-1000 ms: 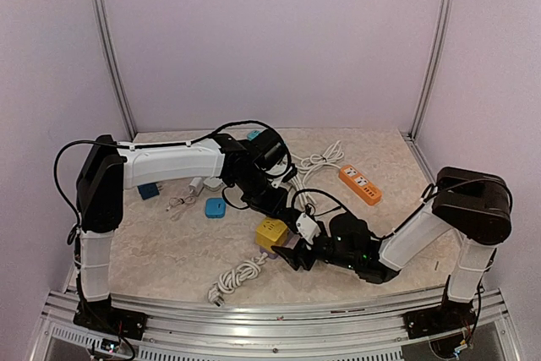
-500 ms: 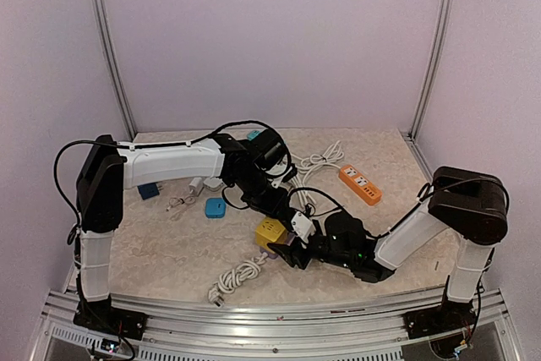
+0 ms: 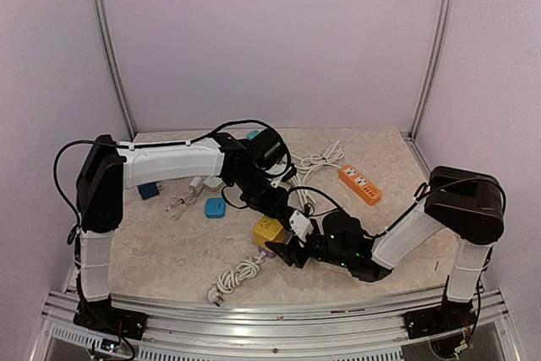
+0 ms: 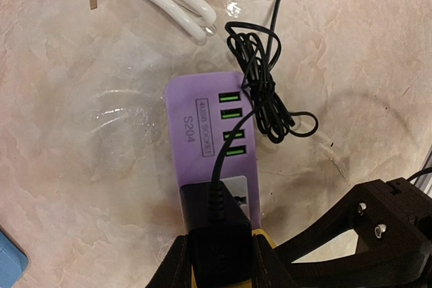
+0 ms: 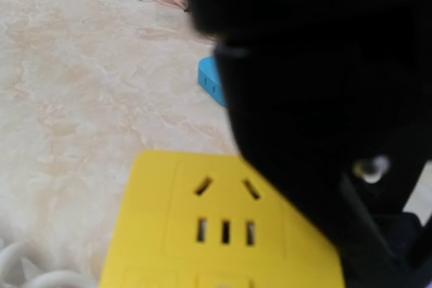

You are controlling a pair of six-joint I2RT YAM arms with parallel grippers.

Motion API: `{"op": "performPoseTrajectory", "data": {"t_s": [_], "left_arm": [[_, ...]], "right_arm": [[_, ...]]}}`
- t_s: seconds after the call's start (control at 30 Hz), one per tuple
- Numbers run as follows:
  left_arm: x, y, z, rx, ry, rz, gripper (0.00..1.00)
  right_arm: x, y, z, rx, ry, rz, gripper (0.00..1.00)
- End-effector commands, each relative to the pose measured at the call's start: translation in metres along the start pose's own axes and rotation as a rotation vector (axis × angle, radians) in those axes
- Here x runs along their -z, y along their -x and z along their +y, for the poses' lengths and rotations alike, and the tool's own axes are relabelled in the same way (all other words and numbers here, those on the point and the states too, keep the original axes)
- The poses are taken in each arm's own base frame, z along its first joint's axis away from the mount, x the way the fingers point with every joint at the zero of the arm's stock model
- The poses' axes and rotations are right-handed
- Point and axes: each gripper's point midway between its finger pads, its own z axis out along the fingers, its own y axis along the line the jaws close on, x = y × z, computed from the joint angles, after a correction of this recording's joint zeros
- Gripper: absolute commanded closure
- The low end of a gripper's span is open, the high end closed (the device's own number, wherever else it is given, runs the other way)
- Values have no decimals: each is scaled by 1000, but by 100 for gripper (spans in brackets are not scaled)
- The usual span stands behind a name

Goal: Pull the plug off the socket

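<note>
The socket [image 3: 266,230] is a yellow block with a purple USB face [image 4: 202,119], lying mid-table. A black plug [image 4: 216,227] sits in the purple face, and its thin black cord [image 4: 266,99] runs off in a bundle. My left gripper [image 4: 219,244] comes down from above and is shut on the plug, one finger against each side. My right gripper [image 3: 286,247] reaches in from the right, low over the table, its jaws closed on the socket's near end. The yellow face [image 5: 202,234] fills the bottom of the right wrist view, where my own fingers do not show.
An orange power strip [image 3: 359,183] lies at the right rear. White cables [image 3: 317,158] lie behind the socket and a white coil [image 3: 237,276] in front. A blue adapter [image 3: 215,207] and a blue block [image 3: 150,190] sit to the left.
My right gripper slid left onto the socket and its jaws narrowed. The yellow block shifted slightly left. The left arm and the plug stayed put.
</note>
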Motion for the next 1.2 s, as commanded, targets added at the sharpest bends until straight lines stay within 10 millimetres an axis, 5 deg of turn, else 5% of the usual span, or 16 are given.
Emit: {"op": "performPoseTrajectory", "data": {"t_s": [0.0,0.67,0.9,1.17], "left_arm": [[29,16,-30,-29,-95,-58,100],[63,32,-33,-25,-131,-133,100],[84,37,-7,22,-108,-186,100],[124,39,36,119,-102,-300,100]], "right_arm": [[-5,-32,9,3,39,107,84],[1,-41,8,-6,30,134,90],[1,-31,5,-5,19,139,69],[3,-19,0,-31,-7,132,32]]}}
